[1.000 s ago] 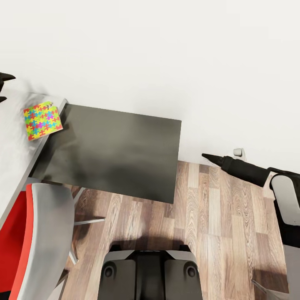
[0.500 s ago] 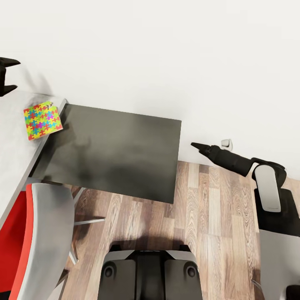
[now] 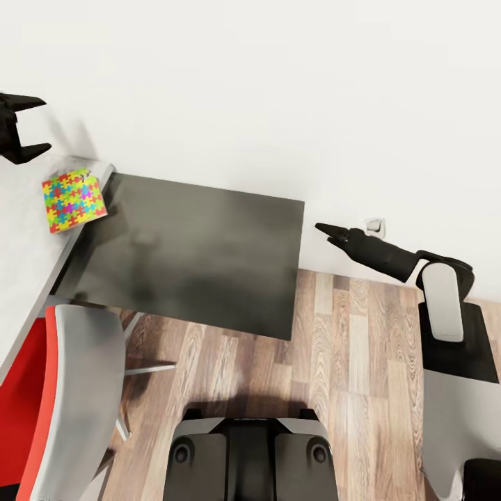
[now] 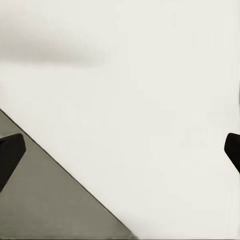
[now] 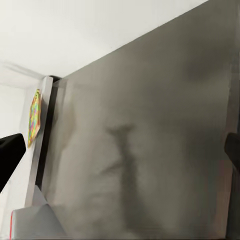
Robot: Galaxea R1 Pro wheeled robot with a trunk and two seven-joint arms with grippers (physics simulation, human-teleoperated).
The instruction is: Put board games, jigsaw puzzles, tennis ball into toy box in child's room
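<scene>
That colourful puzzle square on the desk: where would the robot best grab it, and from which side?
Probably by an edge. The jigsaw puzzle is a thin slab lying flat on the light grey desk top, right beside the step to the dark wing, so there is no height to pinch from above. The open left claw, hovering just behind it, seems best placed to come at the wall-side edge.

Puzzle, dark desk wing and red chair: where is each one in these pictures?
Puzzle (image 3: 73, 200), head view, middle of its patterned face.
Dark wing (image 3: 188, 254), head view, bare middle of its top.
Chair (image 3: 24, 410), head view, red seat.
</scene>
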